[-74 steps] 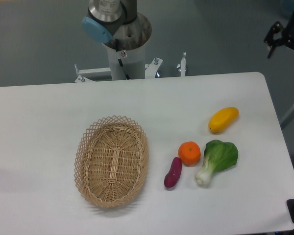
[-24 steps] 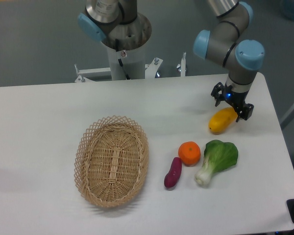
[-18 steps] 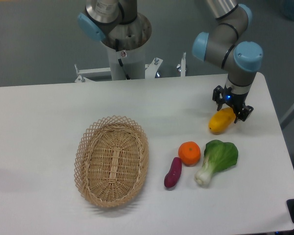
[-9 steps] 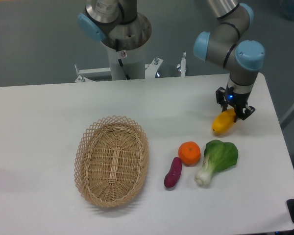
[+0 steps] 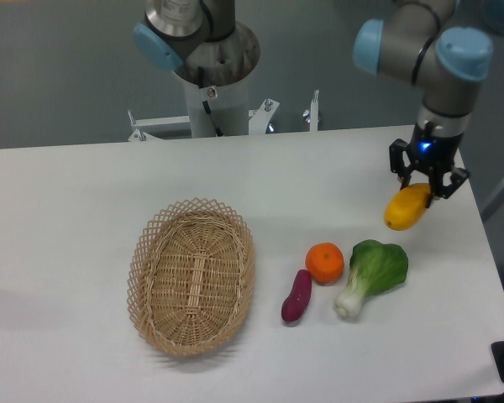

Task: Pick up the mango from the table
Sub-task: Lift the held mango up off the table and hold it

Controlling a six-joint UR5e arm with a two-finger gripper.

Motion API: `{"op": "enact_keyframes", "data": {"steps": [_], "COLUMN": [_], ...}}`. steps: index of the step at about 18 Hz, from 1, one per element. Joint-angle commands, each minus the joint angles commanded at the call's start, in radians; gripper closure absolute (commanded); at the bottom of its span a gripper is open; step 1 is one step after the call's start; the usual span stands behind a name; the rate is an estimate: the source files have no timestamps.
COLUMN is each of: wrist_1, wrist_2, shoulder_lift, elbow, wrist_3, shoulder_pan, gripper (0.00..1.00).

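Note:
The yellow-orange mango (image 5: 406, 208) hangs tilted above the white table (image 5: 84, 193) near its right side. My gripper (image 5: 427, 183) is shut on the mango's upper end, its black fingers on either side of the fruit. The mango's lower end points down and left, and it looks lifted off the tabletop, though a gap beneath it is hard to judge from this view.
An oval wicker basket (image 5: 192, 275) lies left of centre. A round orange (image 5: 325, 262), a purple sweet potato (image 5: 296, 295) and a green bok choy (image 5: 372, 273) lie below the mango. The arm's base column (image 5: 210, 75) stands behind the table's far edge.
The gripper came down over the mango, shut on it, and has since moved up and to the right with the fruit. The other items have not moved.

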Motion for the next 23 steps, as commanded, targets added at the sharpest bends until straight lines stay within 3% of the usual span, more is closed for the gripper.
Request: {"op": "enact_keyframes", "data": {"steps": [5,23], "wrist_1": [0.000,0.002], "wrist_2": [-0.043,-0.043], "shoulder_lift": [0.003,0.014], "elbow": [0.051,0.032], "wrist_3": [-0.155,-0.174], "shoulder_pan": [-0.069,-0.089], "gripper": [0.53,0.53]}}
